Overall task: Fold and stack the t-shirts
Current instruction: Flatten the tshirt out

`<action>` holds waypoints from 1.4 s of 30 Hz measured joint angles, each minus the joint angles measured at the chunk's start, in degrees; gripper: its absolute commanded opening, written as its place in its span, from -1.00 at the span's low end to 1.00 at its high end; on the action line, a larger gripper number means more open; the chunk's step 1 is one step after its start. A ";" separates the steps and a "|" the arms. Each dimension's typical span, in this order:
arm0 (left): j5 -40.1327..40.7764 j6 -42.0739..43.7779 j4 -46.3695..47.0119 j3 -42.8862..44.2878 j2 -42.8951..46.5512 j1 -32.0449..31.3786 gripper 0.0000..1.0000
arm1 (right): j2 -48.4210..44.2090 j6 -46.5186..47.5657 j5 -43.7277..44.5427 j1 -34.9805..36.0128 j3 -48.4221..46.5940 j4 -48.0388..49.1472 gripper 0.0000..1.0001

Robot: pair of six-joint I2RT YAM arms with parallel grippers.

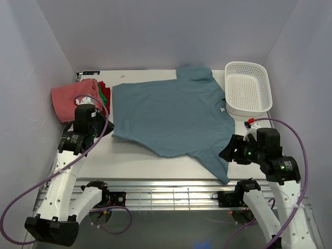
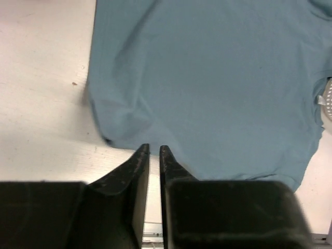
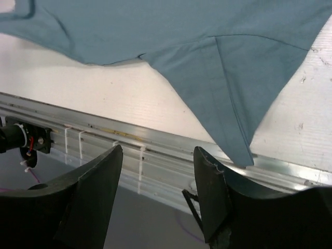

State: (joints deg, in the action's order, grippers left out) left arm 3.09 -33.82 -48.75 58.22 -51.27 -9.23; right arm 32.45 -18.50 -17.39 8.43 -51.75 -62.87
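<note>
- Two grippers, both empty. The left gripper [image 2: 154, 149] has its fingers drawn narrow, with only a slim slit between them and no cloth in it. The right gripper [image 3: 158, 150] stands wide, with nothing between its fingers.
- In the left wrist view, the left fingertips sit at the near edge of the teal-blue t-shirt [image 1: 171, 116], close to its near-left hem corner [image 2: 106, 139]. They do not touch the cloth.
- The right gripper hangs over the table's near right part. It points at the near sleeve [image 3: 228, 88], whose tip reaches the table edge.
- The teal-blue t-shirt lies spread across the middle of the table [image 1: 135, 155], with its near-left hem corner turned under. Its hem is toward the left and its collar toward the right, beside the white mesh basket [image 1: 249, 85]. The far sleeve [image 1: 194, 74] lies at the back edge.
- At the far left corner sits a pile of folded tees. The salmon-pink t-shirt [image 1: 70, 98] is uppermost, with slivers of the green t-shirt [image 1: 106, 96] and the red t-shirt [image 1: 101, 84] showing beside it.
- We judge three tees folded and piled. The teal one is laid out ready but unfolded.
- What is left, in our judgement: fold the sleeves in, fold the body, then move the shirt onto the pile.
</note>
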 measured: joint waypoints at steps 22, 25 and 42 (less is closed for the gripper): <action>-5.66 0.92 11.82 -11.13 -5.79 -0.37 -0.74 | 22.97 -2.43 -1.77 0.35 23.17 41.68 -0.05; -5.70 1.81 13.31 -11.13 -5.51 -0.37 -0.74 | 25.66 -2.08 -1.22 0.70 23.02 44.70 -0.07; -5.62 2.99 15.58 -11.13 -6.16 -0.37 -0.75 | 37.68 -1.44 0.59 4.44 22.91 53.86 -0.14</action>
State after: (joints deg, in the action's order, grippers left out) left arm -2.52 -30.83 -33.17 47.09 -57.43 -9.61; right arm 70.13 -19.94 -16.80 12.86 -28.84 -9.02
